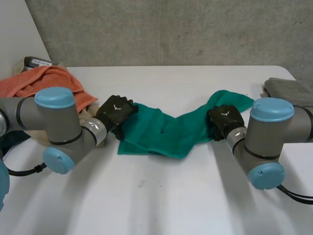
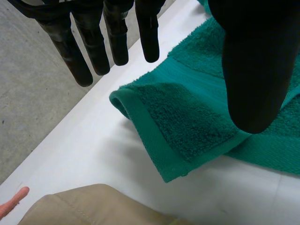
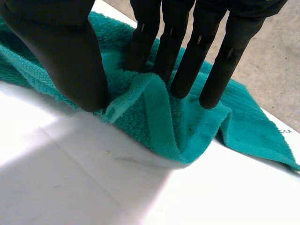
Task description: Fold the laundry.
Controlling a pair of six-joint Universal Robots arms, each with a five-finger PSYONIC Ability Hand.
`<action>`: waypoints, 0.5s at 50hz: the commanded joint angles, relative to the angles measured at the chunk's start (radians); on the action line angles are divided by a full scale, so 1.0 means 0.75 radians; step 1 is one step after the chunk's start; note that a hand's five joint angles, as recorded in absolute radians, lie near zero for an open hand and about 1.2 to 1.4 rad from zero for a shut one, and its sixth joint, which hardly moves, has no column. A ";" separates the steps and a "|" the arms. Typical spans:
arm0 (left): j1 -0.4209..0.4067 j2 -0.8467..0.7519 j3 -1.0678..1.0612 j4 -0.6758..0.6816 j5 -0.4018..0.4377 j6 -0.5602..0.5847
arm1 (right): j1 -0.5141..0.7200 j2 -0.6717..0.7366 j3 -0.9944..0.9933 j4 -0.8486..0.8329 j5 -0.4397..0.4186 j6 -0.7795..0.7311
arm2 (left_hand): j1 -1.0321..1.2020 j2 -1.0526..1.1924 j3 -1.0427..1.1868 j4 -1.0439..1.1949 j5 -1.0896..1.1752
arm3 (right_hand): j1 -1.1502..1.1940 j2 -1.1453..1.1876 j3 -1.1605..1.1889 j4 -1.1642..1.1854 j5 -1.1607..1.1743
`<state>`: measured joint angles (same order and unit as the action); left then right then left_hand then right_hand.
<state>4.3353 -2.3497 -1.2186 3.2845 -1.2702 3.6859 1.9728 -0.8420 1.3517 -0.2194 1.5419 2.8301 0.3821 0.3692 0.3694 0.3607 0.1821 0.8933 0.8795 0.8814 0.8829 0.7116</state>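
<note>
1. The green towel (image 1: 161, 132) lies crumpled across the centre of the head view on the white table (image 1: 161, 196). It runs from the lower left of centre up to the right of centre.
2. The left hand (image 1: 116, 111) sits left of centre, at the towel's left end.
3. In the left wrist view its fingers (image 2: 93, 51) are straight and spread away from the thumb (image 2: 255, 70). The hand is wide and holds nothing. A turned-over corner of the towel lies under it, apart from the fingertips.
4. The right hand (image 1: 225, 119) sits right of centre, on the towel's right part.
5. In the right wrist view its straight fingers (image 3: 187, 56) bear on the towel. A raised ridge of cloth is gathered between them and the thumb (image 3: 65, 56), so the hand is narrow and pinching the towel.
6. An orange cloth (image 1: 46, 81) lies at the upper left of the head view.
7. A grey cloth (image 1: 288, 90) lies at the right edge of the head view.
8. A tan cloth (image 2: 93, 206) lies near the towel's corner in the left wrist view, not touching it.
</note>
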 commanded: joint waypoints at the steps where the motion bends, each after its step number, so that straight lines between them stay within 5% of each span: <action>1: 0.000 -0.033 0.027 0.012 0.002 0.006 | -0.017 0.000 -0.011 0.004 -0.013 -0.022 | -0.025 -0.008 -0.008 0.003 0.009 | 0.183 0.201 0.199 0.197 0.192; 6: 0.002 -0.082 0.079 0.002 0.002 0.023 | -0.019 0.004 -0.015 0.008 -0.013 -0.045 | -0.025 -0.008 -0.008 0.003 0.009 | 0.065 0.083 0.081 0.079 0.075; 8: 0.002 -0.101 0.101 0.002 0.000 0.037 | -0.019 0.004 -0.015 0.006 -0.011 -0.077 | 0.045 0.062 0.062 0.073 0.079 | 0.668 0.686 0.684 0.682 0.678; 10: 0.002 -0.113 0.115 0.002 0.000 0.043 | -0.019 0.004 -0.015 0.004 -0.013 -0.098 | 0.162 0.179 0.179 0.191 0.196 | 0.671 0.689 0.686 0.684 0.680; 15: 0.002 -0.142 0.150 0.002 0.000 0.045 | -0.019 -0.014 -0.005 0.008 -0.011 -0.159 | 0.886 0.903 0.903 0.914 0.920 | 0.671 0.689 0.686 0.684 0.680; 16: 0.002 -0.150 0.158 0.004 -0.004 0.047 | -0.019 -0.017 -0.002 0.008 -0.008 -0.171 | 1.317 1.334 1.334 1.346 1.351 | 0.671 0.689 0.686 0.684 0.680; 25: -0.004 -0.007 0.124 -0.011 -0.188 0.039 | -0.049 -0.194 0.036 0.098 -0.006 -0.419 | 1.352 1.369 1.369 1.381 1.386 | 0.671 0.689 0.686 0.684 0.680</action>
<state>4.3362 -2.4402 -1.0995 3.2861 -1.3159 3.7214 1.9547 -0.8922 1.3577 -0.2011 1.5362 2.6395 1.1697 1.1929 1.1898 1.1956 0.9811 1.1232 1.1721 1.1917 1.2000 0.9696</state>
